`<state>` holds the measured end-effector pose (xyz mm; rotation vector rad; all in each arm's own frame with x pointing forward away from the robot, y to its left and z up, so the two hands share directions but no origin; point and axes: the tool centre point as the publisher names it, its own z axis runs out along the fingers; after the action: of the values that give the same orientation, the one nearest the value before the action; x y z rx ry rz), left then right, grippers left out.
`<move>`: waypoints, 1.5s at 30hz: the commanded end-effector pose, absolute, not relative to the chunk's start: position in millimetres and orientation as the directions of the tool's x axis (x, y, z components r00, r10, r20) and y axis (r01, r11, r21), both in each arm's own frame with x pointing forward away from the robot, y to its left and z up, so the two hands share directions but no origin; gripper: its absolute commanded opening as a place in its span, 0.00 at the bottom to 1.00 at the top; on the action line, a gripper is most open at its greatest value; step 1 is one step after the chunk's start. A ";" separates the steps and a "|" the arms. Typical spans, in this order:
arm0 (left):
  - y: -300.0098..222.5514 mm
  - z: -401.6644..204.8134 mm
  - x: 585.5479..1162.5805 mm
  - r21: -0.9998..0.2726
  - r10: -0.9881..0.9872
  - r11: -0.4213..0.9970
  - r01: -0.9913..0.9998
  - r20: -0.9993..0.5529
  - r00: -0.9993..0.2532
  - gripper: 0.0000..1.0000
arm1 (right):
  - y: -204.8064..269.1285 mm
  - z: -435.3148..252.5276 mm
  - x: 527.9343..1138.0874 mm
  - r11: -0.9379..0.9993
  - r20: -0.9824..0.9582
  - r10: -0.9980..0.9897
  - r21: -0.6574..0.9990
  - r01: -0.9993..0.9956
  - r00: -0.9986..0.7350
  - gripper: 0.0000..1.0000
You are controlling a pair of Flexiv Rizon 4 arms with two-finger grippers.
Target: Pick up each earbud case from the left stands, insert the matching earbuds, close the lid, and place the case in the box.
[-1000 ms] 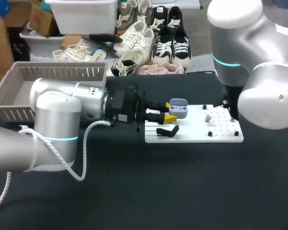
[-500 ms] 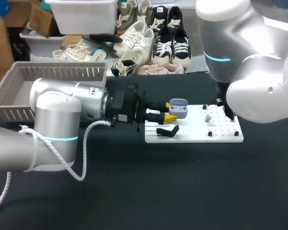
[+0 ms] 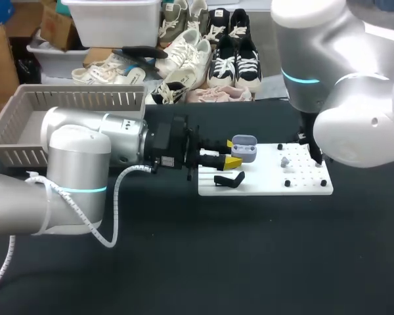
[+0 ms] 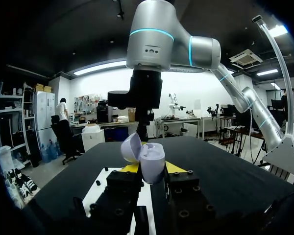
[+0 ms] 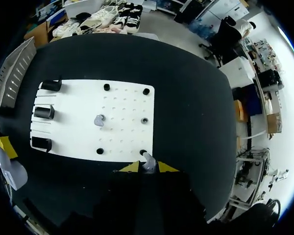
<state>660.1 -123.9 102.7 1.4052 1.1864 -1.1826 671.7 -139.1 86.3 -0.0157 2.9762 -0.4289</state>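
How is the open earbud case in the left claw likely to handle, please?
The earbud case looks smooth and rounded, so it may slip or twist in the left claw. Its lid stands open, so a knock would probably swing it. It is small beside the claw, so probably light.

A wide black table point(image 3: 203, 262) (its top matte, uniformly dark) spans the whole working area.

Your left arm point(image 3: 105, 141) lay across the path from basket point(image 3: 26, 125) to board point(image 3: 262, 180), its left gripper point(image 3: 231, 159) clamping the case point(image 3: 244, 148) beside the black stands point(image 3: 228, 179). Your right gripper point(image 5: 148, 168), pinching an earbud point(image 5: 147, 159), crowded the board's right end. Bare table point(image 3: 249, 256) lay nearer you.
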 end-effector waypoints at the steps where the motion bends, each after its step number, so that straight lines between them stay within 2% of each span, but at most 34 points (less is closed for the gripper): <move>1: -124.1 102.4 658.8 0.063 0.108 -0.108 0.992 -0.991 0.075 0.00 | -143.5 90.8 674.7 0.952 -0.104 0.186 -0.226 0.206 -0.977 0.00; 9: -124.1 102.4 658.8 0.063 0.108 -0.108 0.992 -0.991 0.075 0.00 | -134.9 92.7 669.6 0.914 -0.120 0.335 -0.200 0.353 -0.935 0.00; 28: -124.1 102.4 658.8 0.063 0.108 -0.108 0.992 -0.991 0.075 0.00 | -131.4 93.6 665.3 0.915 -0.129 0.339 -0.184 0.359 -0.932 0.00; 38: -124.1 102.4 658.8 0.063 0.108 -0.108 0.992 -0.991 0.075 0.00 | -122.2 105.8 668.1 0.812 -0.126 0.537 -0.192 0.551 -0.834 0.00; 45: -124.1 102.4 658.8 0.063 0.108 -0.108 0.992 -0.991 0.075 0.00 | -112.3 108.4 664.6 0.787 -0.070 0.587 -0.186 0.589 -0.807 0.00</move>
<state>660.1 -123.9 102.8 1.4052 1.1863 -1.1826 659.4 -115.9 106.3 0.9666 2.9506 -0.2939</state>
